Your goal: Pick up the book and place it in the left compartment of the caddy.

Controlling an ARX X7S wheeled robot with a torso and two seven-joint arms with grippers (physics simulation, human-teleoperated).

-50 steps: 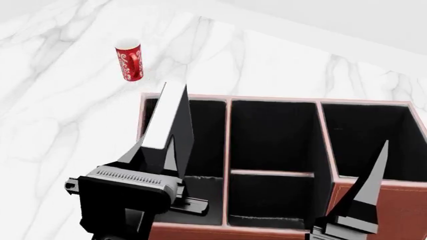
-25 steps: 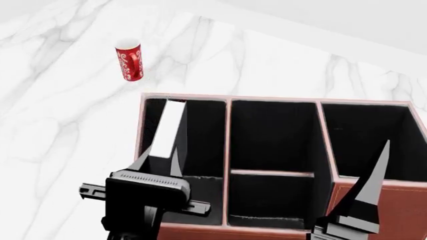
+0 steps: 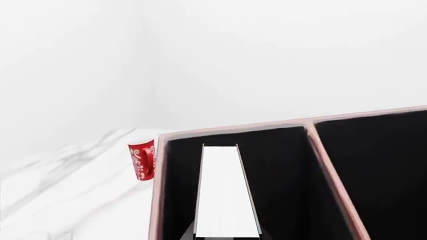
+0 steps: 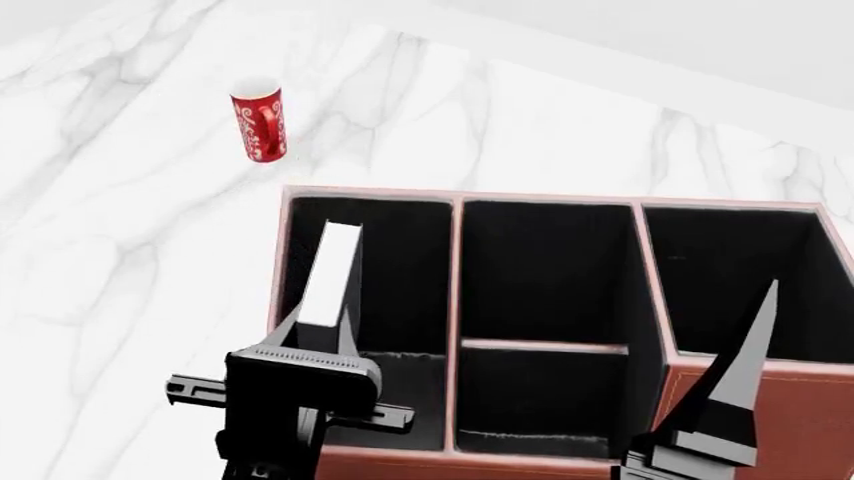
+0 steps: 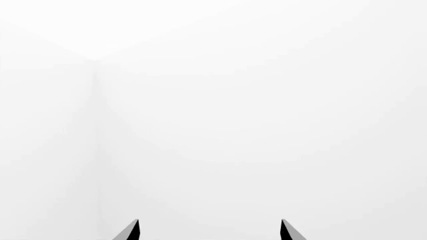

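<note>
The caddy (image 4: 547, 199) is reddish-brown with black lining and three bays. My left gripper (image 4: 318, 325) is shut on the book (image 4: 331, 272), which stands on edge with its white page edges up. The book is inside the left compartment (image 4: 407, 250), its top below the back rim. In the left wrist view the book (image 3: 225, 190) runs between my fingertips (image 3: 186, 234) into that bay, with the caddy's rim (image 3: 233, 129) beyond it. My right gripper (image 5: 209, 223) is open and empty; its finger (image 4: 750, 350) rises over the caddy's front right corner.
A red patterned mug (image 4: 259, 122) stands on the white marble table (image 4: 120, 230) behind and left of the caddy; it also shows in the left wrist view (image 3: 142, 160). The middle bay has a cross divider (image 4: 543, 346). The right bay (image 4: 741, 270) has tall walls.
My left gripper has moved down and a little toward me with the book. The book's top stood above the caddy's back rim; it now sits lower, inside the left compartment. The right arm is still.
</note>
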